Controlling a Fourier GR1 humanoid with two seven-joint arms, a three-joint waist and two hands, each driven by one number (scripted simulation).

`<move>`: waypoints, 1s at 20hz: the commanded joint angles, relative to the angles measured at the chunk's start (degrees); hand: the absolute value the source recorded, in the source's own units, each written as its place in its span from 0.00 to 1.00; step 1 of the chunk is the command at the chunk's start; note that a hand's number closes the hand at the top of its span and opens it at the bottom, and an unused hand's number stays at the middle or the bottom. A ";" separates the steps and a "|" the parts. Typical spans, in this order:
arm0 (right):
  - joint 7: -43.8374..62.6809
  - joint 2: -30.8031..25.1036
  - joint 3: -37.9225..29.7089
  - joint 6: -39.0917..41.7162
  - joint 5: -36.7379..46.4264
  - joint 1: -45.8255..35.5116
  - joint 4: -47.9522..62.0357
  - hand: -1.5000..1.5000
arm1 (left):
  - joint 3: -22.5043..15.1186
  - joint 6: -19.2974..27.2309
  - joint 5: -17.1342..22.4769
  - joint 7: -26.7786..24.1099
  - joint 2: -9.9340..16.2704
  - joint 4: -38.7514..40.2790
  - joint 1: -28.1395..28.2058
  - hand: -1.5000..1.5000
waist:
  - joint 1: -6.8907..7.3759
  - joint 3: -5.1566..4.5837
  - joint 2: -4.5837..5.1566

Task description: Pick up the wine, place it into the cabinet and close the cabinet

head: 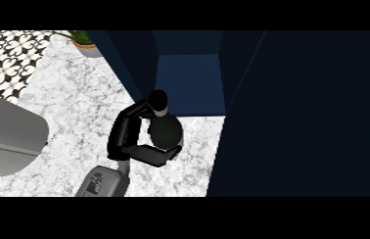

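My left hand [133,135] is curled round the wine [164,128] — fingers wrapping the dark body, neck pointing toward the cabinet [189,81]. Bottle's upright, just in front of the cabinet's open mouth, over the worktop [80,96]. I hold it low on the body so the neck clears the opening, I'd say. Right hand's out of view.

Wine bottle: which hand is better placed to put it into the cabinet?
Left. The left hand is already curled round the wine bottle, right in front of the open cabinet. The right hand is not in view.
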 commanded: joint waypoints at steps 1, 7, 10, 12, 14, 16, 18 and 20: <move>2.22 -0.65 1.71 0.22 2.54 4.09 -10.71 0.00 | 1.01 1.31 -0.60 -1.34 -0.37 5.61 -4.64 1.00 | 0.07 0.01 0.09; 1.73 -0.59 1.23 0.07 1.92 4.12 -9.56 0.00 | -1.21 6.33 1.91 -1.36 -0.38 13.73 -13.73 1.00 | -0.26 0.00 0.18; -1.33 -1.15 1.47 0.91 -0.01 5.73 -10.50 0.00 | 1.14 3.18 3.02 -1.07 -0.38 18.57 -16.18 1.00 | -0.47 0.01 0.21; -0.80 -1.94 0.59 0.65 -0.33 6.24 -11.66 0.00 | 0.73 5.31 3.15 -2.95 -0.38 21.70 -18.44 1.00 | -0.67 -0.02 0.25; -1.45 -2.13 3.37 -0.39 2.42 8.26 -12.19 0.00 | 0.95 3.80 3.00 -0.82 -0.38 19.39 -18.44 1.00 | -0.28 -0.02 0.02; -1.95 -2.77 1.20 0.90 -0.60 7.00 -11.63 0.00 | -0.54 5.67 7.19 -3.31 -0.38 24.93 -22.55 1.00 | -0.91 -0.03 0.29; -3.44 -3.86 0.55 0.87 -2.30 9.33 -13.55 0.00 | -1.21 6.57 8.20 -3.87 -0.38 25.59 -23.04 1.00 | -1.39 0.00 0.21; -4.94 -0.45 2.59 0.22 -0.44 6.75 -7.72 0.00 | 1.29 4.17 9.93 -4.87 -0.38 31.58 -28.31 1.00 | -0.84 -0.03 0.43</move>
